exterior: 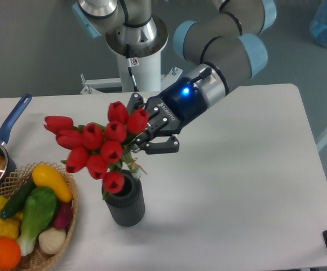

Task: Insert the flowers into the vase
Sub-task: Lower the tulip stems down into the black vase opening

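The flowers (102, 142) are a bunch of red closed tulips with green stems, tilted so the heads point left. The lowest head hangs at the mouth of the vase (126, 206), a short dark grey ribbed cylinder standing upright on the white table. The stem ends reach down to the vase's rim on its right side. My gripper (147, 133) comes in from the upper right and is shut on the bunch just right of the heads, above and slightly right of the vase.
A wicker basket (67, 226) with vegetables and an orange stands left of the vase, close to it. A blue-handled pan (12, 117) sits at the left edge. The table top runs on below the vase.
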`<state>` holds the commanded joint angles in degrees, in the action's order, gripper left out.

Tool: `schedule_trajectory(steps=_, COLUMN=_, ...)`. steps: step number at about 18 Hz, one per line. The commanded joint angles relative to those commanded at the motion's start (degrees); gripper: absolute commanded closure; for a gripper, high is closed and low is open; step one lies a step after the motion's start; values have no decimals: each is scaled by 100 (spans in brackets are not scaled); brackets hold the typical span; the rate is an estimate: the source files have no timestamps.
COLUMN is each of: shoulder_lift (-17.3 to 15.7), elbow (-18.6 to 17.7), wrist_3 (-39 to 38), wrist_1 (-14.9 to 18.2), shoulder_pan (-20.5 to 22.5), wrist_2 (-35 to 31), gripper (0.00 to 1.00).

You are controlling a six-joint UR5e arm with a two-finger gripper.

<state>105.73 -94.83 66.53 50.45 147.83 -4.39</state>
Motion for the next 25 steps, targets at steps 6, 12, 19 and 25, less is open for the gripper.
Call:
schedule_trajectory(steps=6, shoulder_lift=202, elbow=53, wrist_3=9, wrist_1=-18, shoulder_pan=-105, wrist_2=0, gripper=83)
schedule_trajectory(steps=12, shoulder_lift=351, elbow=62, wrist_3=123, wrist_1=-26, shoulder_pan=-193, wrist_2=-9, gripper=82)
schedule_trajectory(steps=19, shoulder_lift=448, elbow=-263, wrist_3=553, wrist_1=-26, shoulder_pan=-202, wrist_2=-9, gripper=81)
schedule_trajectory(steps=25, shoulder_lift=457, elbow=-518, wrist_3=763, wrist_1=-26, shoulder_pan=-185, wrist_2=-44, gripper=78)
